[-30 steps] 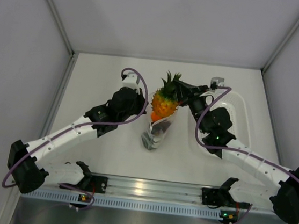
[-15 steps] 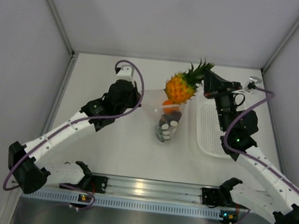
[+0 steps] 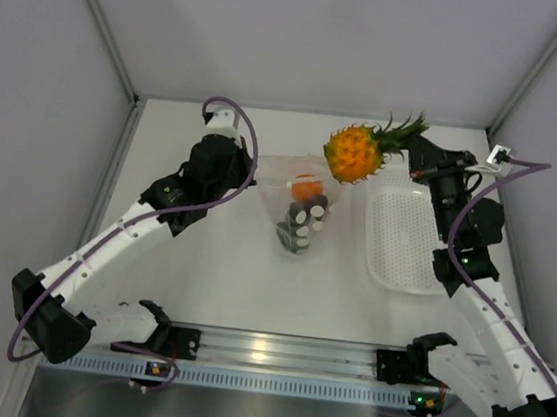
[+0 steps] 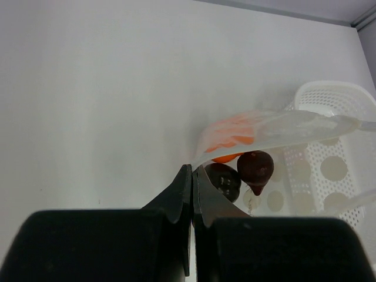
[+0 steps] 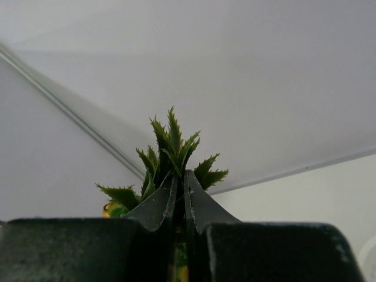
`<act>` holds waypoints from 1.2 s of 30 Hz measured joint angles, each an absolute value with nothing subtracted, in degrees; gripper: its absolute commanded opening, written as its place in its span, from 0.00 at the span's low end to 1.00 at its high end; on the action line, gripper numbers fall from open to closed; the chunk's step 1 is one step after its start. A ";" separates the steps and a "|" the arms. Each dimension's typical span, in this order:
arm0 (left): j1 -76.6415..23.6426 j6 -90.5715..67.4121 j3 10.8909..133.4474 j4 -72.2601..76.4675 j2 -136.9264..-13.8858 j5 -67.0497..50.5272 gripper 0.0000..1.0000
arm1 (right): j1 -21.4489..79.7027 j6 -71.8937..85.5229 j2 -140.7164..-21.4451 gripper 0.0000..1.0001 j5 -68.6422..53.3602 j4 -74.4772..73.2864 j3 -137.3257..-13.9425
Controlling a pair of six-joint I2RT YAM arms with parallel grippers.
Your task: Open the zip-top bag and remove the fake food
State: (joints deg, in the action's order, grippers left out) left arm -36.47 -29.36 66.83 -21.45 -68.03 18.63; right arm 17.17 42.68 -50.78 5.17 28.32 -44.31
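— Pale grey walls box in a white bench (image 3: 200, 280). How do the arms stand?
— One arm runs diagonally from the lower left up to centre-left. Its left gripper (image 4: 193, 170) is clamped tight on the edge of the zip-top bag (image 3: 284, 181). The other arm climbs from the lower right, its wrist by the basket (image 3: 410, 246). Its right gripper (image 5: 181, 176) is closed on the green crown of the pineapple (image 3: 353, 154), held at upper centre-right with the fruit pointing left.
— And the other food?
— An orange fruit (image 3: 307, 187) and dark pieces (image 3: 301, 229) sit inside the bag at mid-frame. I cannot tell whether the bag's bottom touches the bench.
— Room to move?
— Bare bench shows at lower centre and along the left wall. The basket lies just beside the right wall, and the right gripper is near the back right corner.
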 measured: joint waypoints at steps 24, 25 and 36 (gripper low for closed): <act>-34.92 -28.82 69.56 -23.59 -72.58 9.30 0.00 | 23.42 54.61 -56.82 0.00 -11.66 37.08 -42.98; -34.92 -28.86 69.56 -23.57 -72.58 9.87 0.00 | 23.55 52.60 -55.96 0.00 -9.96 34.89 -43.53; -34.89 -28.97 69.54 -23.57 -72.47 12.86 0.00 | 21.17 27.77 -50.13 0.00 17.65 20.27 -49.12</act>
State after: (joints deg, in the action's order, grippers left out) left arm -34.89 -28.97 69.54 -23.57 -72.47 12.86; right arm 21.17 27.77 -50.13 17.65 20.27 -49.12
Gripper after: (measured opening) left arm 0.019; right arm 0.033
